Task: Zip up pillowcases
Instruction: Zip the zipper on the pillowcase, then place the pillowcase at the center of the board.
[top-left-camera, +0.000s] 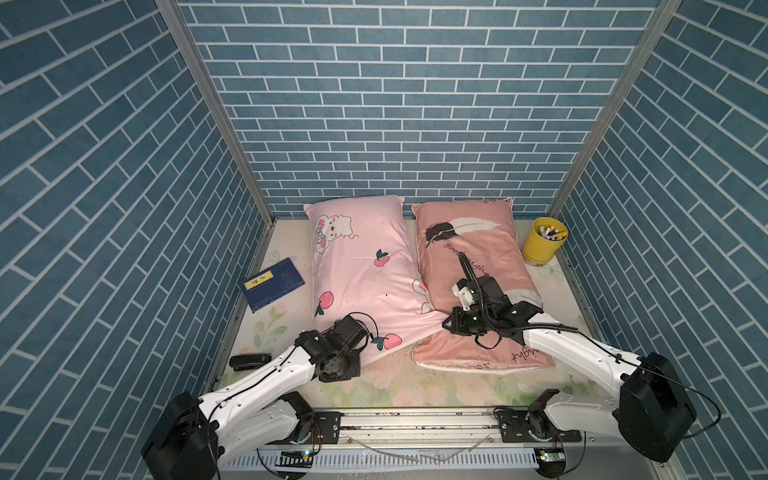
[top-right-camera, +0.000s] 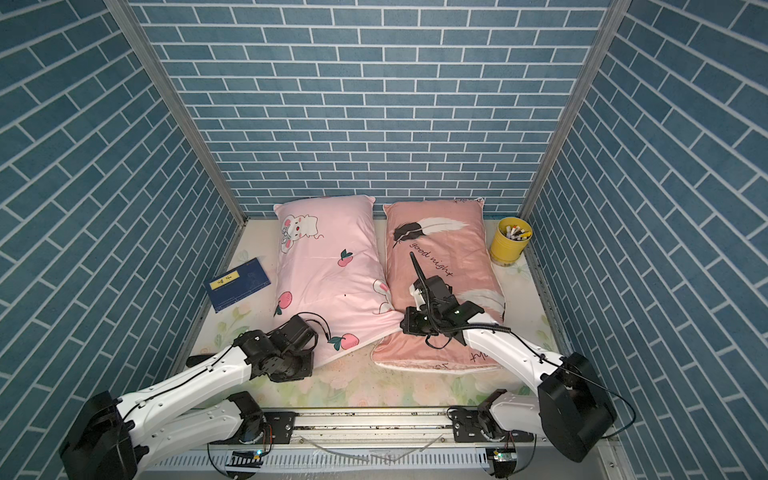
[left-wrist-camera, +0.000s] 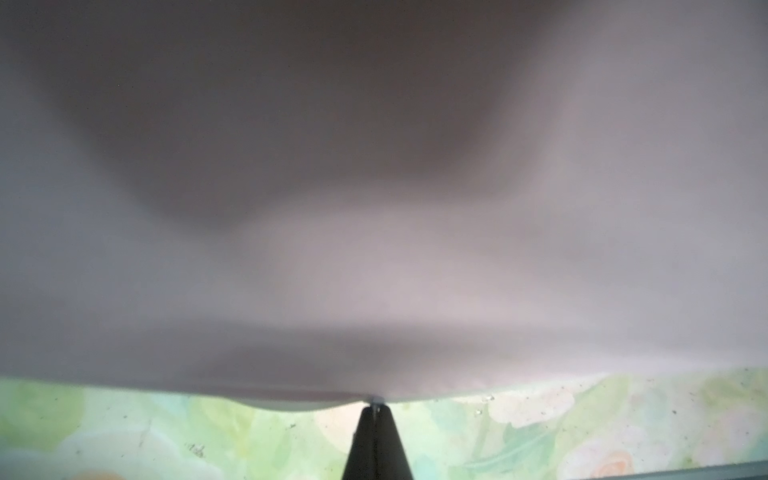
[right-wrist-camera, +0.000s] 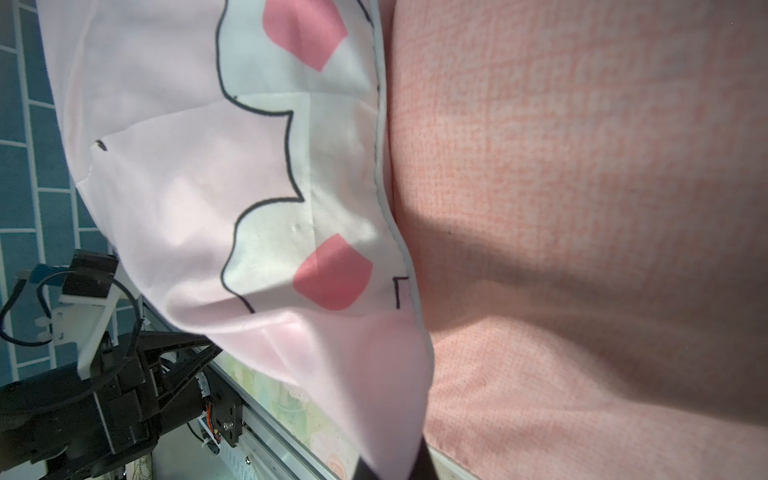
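Both top views overhead; wrist views close on light pink pillowcase (right-wrist-camera: 166, 208).

Left wrist view: I get mostly blurred light pink pillowcase (left-wrist-camera: 374, 208). Right gripper (right-wrist-camera: 392, 470) closed on that fabric, tips cropped.

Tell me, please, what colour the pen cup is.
The cup is yellow, clearest in a top view.
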